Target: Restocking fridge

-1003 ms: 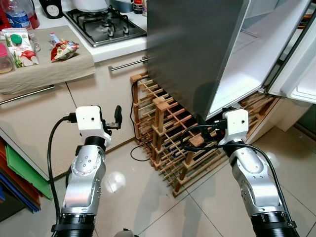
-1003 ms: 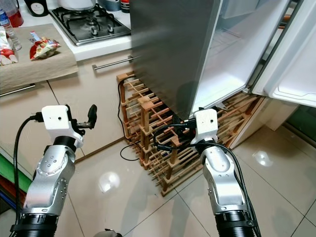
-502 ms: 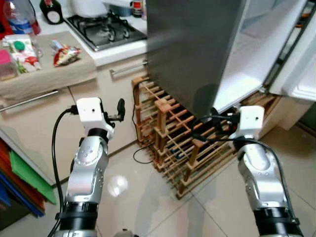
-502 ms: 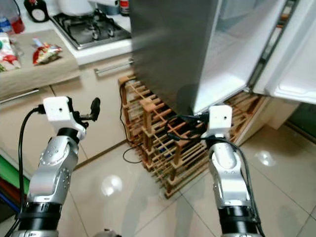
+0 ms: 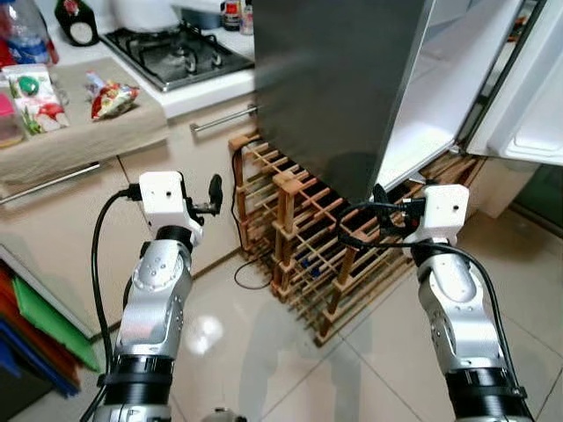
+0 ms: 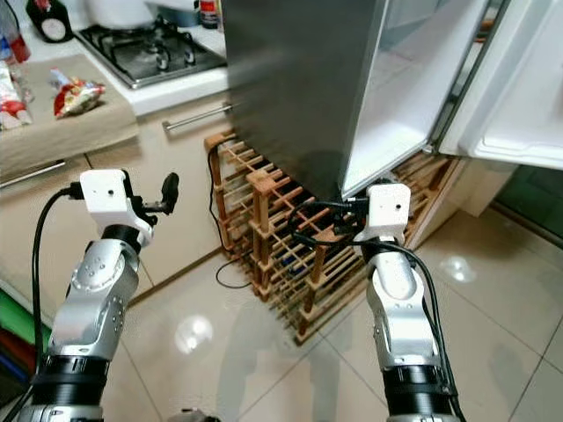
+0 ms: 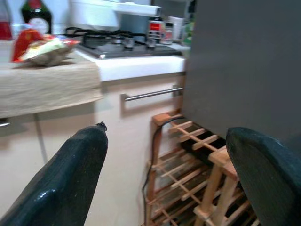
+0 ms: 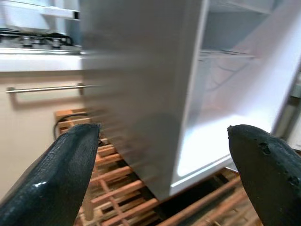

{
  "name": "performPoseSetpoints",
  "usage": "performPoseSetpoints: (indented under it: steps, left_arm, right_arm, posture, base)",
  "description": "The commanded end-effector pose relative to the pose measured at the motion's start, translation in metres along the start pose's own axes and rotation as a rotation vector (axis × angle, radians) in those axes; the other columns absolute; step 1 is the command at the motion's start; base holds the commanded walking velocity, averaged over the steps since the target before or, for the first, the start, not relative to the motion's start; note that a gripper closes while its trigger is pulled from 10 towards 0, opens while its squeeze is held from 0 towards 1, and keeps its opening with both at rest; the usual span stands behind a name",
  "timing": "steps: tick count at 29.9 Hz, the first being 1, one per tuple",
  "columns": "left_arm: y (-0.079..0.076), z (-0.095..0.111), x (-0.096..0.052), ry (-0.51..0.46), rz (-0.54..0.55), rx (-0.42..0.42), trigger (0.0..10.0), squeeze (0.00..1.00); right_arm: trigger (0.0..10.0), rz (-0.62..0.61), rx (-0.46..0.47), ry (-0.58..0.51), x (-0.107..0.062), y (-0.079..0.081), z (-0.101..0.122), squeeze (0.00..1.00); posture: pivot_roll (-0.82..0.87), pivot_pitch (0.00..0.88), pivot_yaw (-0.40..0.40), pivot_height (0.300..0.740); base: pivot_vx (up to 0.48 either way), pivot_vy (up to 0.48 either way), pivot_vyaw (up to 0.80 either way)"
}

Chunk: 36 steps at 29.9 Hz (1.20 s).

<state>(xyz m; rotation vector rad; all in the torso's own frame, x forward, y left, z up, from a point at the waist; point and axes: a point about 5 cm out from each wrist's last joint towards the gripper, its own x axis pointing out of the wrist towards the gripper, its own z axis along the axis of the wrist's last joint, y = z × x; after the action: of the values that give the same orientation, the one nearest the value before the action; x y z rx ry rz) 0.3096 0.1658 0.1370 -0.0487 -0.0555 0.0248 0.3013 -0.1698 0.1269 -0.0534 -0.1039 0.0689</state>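
Observation:
The grey fridge (image 5: 334, 88) stands ahead with its door (image 5: 528, 105) swung open to the right, and its white inside (image 5: 431, 114) looks bare. On the counter to the left lie a red snack packet (image 5: 110, 95) and a carton (image 5: 31, 92). My left gripper (image 5: 211, 198) is held up before the cabinet front, open with nothing in it, its wide-spread fingers (image 7: 70, 179) framing the counter. My right gripper (image 5: 374, 215) hovers below the fridge's front corner, open and holding nothing, its fingers (image 8: 56, 179) pointing at the fridge's edge.
A wooden wine rack (image 5: 299, 237) stands on the floor against the fridge's side, with a black cable beside it. A gas hob (image 5: 176, 57) sits on the counter, and a cloth (image 5: 79, 132) covers the worktop. Glossy tiled floor (image 5: 290, 369) lies below my arms.
The camera has shifted a little, with blur half a second ago. Both arms stay raised with their grippers open. The right gripper sits slightly closer to the fridge opening.

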Motion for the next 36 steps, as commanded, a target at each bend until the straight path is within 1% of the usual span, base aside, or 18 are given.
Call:
performPoseSetpoints:
  steps: [1, 4, 5, 7, 8, 10, 22, 24, 27, 28, 29, 31, 34, 36]
  left_arm:
    - [0.002, -0.001, 0.0, 0.003, 0.017, 0.006, 10.0, 0.0]
    - [0.001, -0.004, -0.003, 0.013, 0.033, -0.012, 10.0, 0.0]
    - [-0.001, -0.007, -0.006, 0.03, 0.048, -0.017, 10.0, 0.0]
    - [-0.005, -0.008, -0.009, 0.032, 0.051, 0.014, 10.0, 0.0]
    - [-0.005, -0.008, -0.009, 0.032, 0.051, 0.014, 10.0, 0.0]
    - [-0.009, -0.005, -0.007, 0.021, 0.045, 0.057, 10.0, 0.0]
    - [-0.008, -0.003, -0.007, 0.018, 0.058, 0.062, 10.0, 0.0]
    - [-0.009, -0.004, -0.006, 0.023, 0.054, 0.092, 10.0, 0.0]
    - [-0.01, -0.006, -0.005, 0.033, 0.051, 0.112, 10.0, 0.0]
    - [-0.008, -0.002, -0.004, 0.011, 0.051, 0.083, 10.0, 0.0]
    - [-0.008, -0.002, -0.004, 0.011, 0.051, 0.083, 10.0, 0.0]
    - [-0.003, 0.003, -0.005, -0.016, 0.06, 0.038, 10.0, 0.0]
    - [-0.001, 0.003, -0.006, -0.015, 0.068, 0.043, 10.0, 0.0]
    - [0.0, 0.002, -0.006, -0.01, 0.075, 0.026, 10.0, 0.0]
  right_arm:
    - [10.0, 0.007, 0.02, -0.006, 0.001, 0.001, 0.002, 0.0]
    - [10.0, 0.021, 0.026, -0.001, 0.001, 0.003, 0.001, 0.0]
    - [10.0, 0.033, 0.032, 0.005, 0.001, 0.004, 0.001, 0.0]
    - [10.0, 0.044, 0.042, 0.015, 0.001, 0.006, -0.001, 0.0]
    - [10.0, 0.044, 0.042, 0.015, 0.001, 0.006, -0.001, 0.0]
    - [10.0, 0.058, 0.048, 0.023, 0.001, 0.008, -0.002, 0.0]
    - [10.0, 0.08, 0.051, 0.028, 0.002, 0.01, -0.002, 0.0]
    - [10.0, 0.084, 0.05, 0.029, 0.002, 0.01, -0.002, 0.0]
    - [10.0, 0.098, 0.045, 0.032, 0.002, 0.012, -0.003, 0.0]
    - [10.0, 0.108, 0.038, 0.037, 0.002, 0.014, -0.003, 0.0]
    - [10.0, 0.108, 0.038, 0.037, 0.002, 0.014, -0.003, 0.0]
    - [10.0, 0.144, 0.036, 0.06, 0.001, 0.018, -0.007, 0.0]
    - [10.0, 0.156, 0.038, 0.053, 0.001, 0.02, -0.007, 0.0]
    - [10.0, 0.15, 0.056, 0.049, 0.0, 0.022, -0.007, 0.0]
  posture:
    - [-0.06, 0.0, 0.014, 0.74]
    - [-0.06, 0.0, 0.015, 0.74]
    - [-0.06, 0.0, 0.014, 0.74]
    - [-0.06, 0.0, 0.013, 0.74]
    - [-0.06, 0.0, 0.013, 0.74]
    - [-0.06, 0.0, 0.01, 0.74]
    - [-0.06, 0.0, 0.01, 0.74]
    - [-0.05, 0.0, 0.009, 0.74]
    - [-0.05, 0.0, 0.009, 0.74]
    - [-0.05, 0.0, 0.009, 0.74]
    - [-0.05, 0.0, 0.009, 0.74]
    - [-0.05, 0.0, 0.01, 0.74]
    - [-0.05, 0.0, 0.01, 0.74]
    - [-0.05, 0.0, 0.009, 0.74]
  base:
    - [0.0, 0.0, 0.47]
    - [0.0, 0.0, 0.48]
    - [0.0, -0.48, 0.47]
    - [0.0, -0.476, 0.47]
    - [0.0, -0.472, 0.47]
    - [0.0, -0.476, 0.47]
    - [0.0, -0.479, 0.46]
    - [0.0, -0.469, 0.46]
    - [0.0, 0.0, 0.45]
    - [0.0, 0.0, 0.44]
    - [0.0, 0.0, 0.44]
    - [0.0, 0.142, 0.44]
    - [0.0, 0.34, 0.44]
    - [0.0, 0.467, 0.0]
